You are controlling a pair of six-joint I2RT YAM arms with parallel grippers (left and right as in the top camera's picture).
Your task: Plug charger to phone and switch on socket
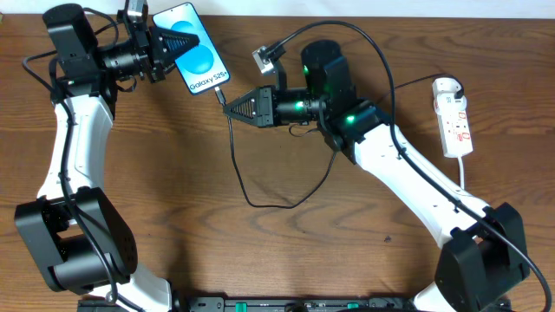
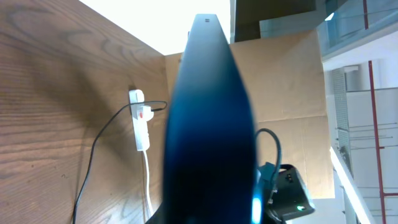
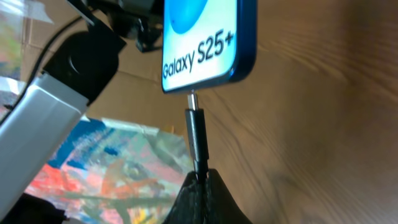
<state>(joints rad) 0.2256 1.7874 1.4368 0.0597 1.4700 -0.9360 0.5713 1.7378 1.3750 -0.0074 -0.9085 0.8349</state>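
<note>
The phone (image 1: 201, 65), blue screen reading "Galaxy S25+", is held above the table at the upper left, gripped by my left gripper (image 1: 189, 42), which is shut on its upper part. In the left wrist view the phone (image 2: 208, 143) fills the middle, edge on. My right gripper (image 1: 228, 107) is shut on the charger plug (image 3: 197, 140). The plug's metal tip sits at the port in the phone's bottom edge (image 3: 205, 56). The thin black charger cable (image 1: 260, 201) loops across the table to the socket (image 1: 453, 117), a white power strip at the right.
The socket (image 2: 140, 121) with its white cord also shows in the left wrist view, on the wood tabletop. The white cord (image 1: 464, 178) runs from the strip toward the right arm's base. Bare wood tabletop lies around the cable loop.
</note>
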